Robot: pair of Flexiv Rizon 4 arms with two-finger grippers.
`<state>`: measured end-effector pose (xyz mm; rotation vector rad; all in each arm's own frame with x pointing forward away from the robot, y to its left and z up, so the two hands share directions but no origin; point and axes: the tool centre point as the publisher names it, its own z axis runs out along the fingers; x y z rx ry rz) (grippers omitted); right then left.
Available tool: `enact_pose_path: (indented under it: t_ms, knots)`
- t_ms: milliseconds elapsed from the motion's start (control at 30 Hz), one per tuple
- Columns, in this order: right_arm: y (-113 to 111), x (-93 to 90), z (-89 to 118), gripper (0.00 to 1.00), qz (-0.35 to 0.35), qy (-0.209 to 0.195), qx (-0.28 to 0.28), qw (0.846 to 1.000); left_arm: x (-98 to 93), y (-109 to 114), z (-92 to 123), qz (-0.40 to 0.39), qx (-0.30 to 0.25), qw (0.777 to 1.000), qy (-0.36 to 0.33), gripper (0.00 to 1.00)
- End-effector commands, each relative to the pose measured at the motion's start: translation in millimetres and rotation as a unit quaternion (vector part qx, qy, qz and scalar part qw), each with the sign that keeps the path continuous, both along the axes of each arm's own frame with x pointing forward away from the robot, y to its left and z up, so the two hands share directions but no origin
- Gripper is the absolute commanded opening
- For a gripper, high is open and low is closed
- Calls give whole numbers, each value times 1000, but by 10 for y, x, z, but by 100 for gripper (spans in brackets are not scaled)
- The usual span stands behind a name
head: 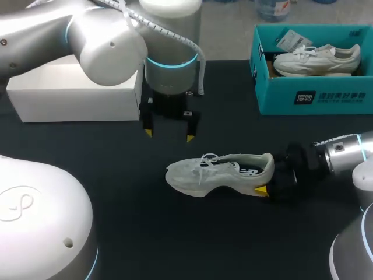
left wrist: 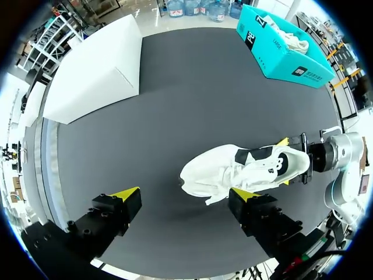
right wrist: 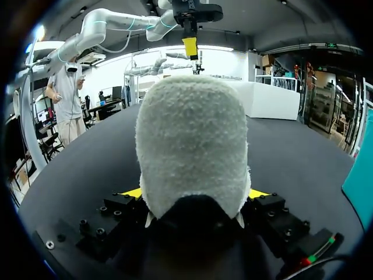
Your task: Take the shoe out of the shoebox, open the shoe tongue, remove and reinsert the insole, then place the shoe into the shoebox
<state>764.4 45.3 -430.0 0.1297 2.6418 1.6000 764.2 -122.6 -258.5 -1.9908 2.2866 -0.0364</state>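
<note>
White mesh shoe [head: 218, 172] rests mid-tabletop [head: 116, 210] toward the right edge, heel clamped in the right gripper [head: 265, 175]; the left gripper [head: 169, 135], fingers apart above it, should descend squarely onto the tongue [left wrist: 238, 168], with the heel held firm.

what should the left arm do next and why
Probably lower the open left tool onto the laces of the shoe to pull the tongue open: the right tool clamps the heel, and the left hangs above, touching nothing.
</note>
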Motion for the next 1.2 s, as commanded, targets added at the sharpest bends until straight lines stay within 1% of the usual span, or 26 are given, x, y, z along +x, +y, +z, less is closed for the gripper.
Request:
enact_pose_path:
  t_ms: [33,300,400,500,700,833,1000,1200]
  knots:
    - [-3,15,-21,0,1,0,-1,1000,-18,-383,-85,-1,19,1000,7,100]
    - [-3,15,-21,0,1,0,-1,1000,-240,-921,-234,-20,18,1000,-6,100]
    - [-3,15,-21,0,1,0,-1,1000,-302,-1087,-298,-27,17,999,-5,100]
    - [-3,15,-21,0,1,0,-1,1000,-325,-1234,-384,-37,22,999,-6,100]
    - [-3,15,-21,0,1,0,-1,1000,-334,-1393,-544,-47,30,998,-1,100]
    - [-3,15,-21,0,1,0,-1,1000,-311,-1498,-622,-47,26,999,-3,100]
    - [-3,15,-21,0,1,0,-1,1000,-232,-1608,-728,-35,28,999,-10,100]
    - [-3,15,-21,0,1,0,-1,1000,-95,-1659,-799,-24,28,999,-14,100]
